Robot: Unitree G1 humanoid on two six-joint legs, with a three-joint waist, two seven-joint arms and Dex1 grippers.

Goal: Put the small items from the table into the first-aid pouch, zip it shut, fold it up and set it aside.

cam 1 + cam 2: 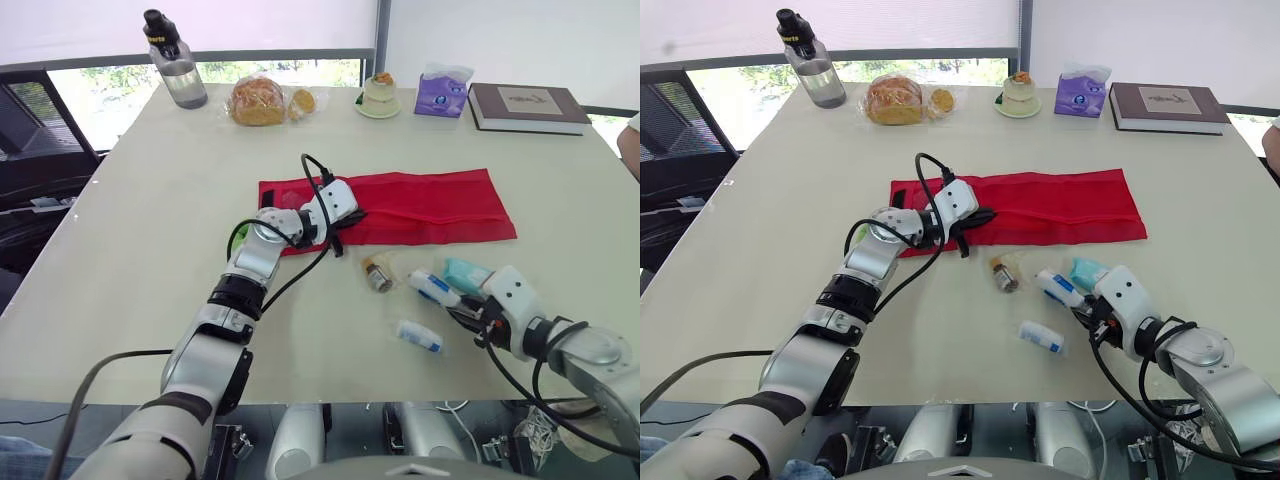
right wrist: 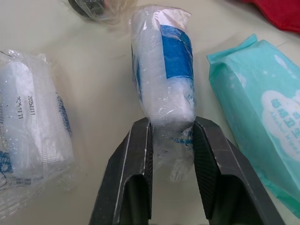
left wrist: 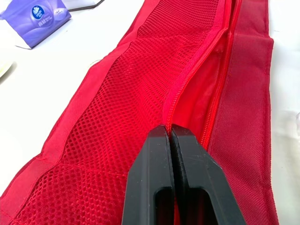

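A long red first-aid pouch (image 1: 430, 205) lies unfolded across the middle of the table, its zipper partly open over a mesh panel (image 3: 140, 93). My left gripper (image 1: 350, 220) rests on the pouch's left part, its fingers (image 3: 154, 168) shut at the zipper line. In front of the pouch lie a small brown item in plastic (image 1: 377, 273), a blue-and-white wrapped packet (image 1: 432, 287), a teal wipes pack (image 1: 466, 272) and a second white packet (image 1: 418, 336). My right gripper (image 2: 172, 124) is open, its fingers on either side of the near end of the blue-and-white packet (image 2: 164, 70).
Along the table's far edge stand a water bottle (image 1: 176, 62), bagged bread (image 1: 258, 100), a dessert on a plate (image 1: 380, 95), a purple tissue pack (image 1: 443, 90) and a book (image 1: 527, 106). A person's arm (image 1: 630, 140) shows at the right edge.
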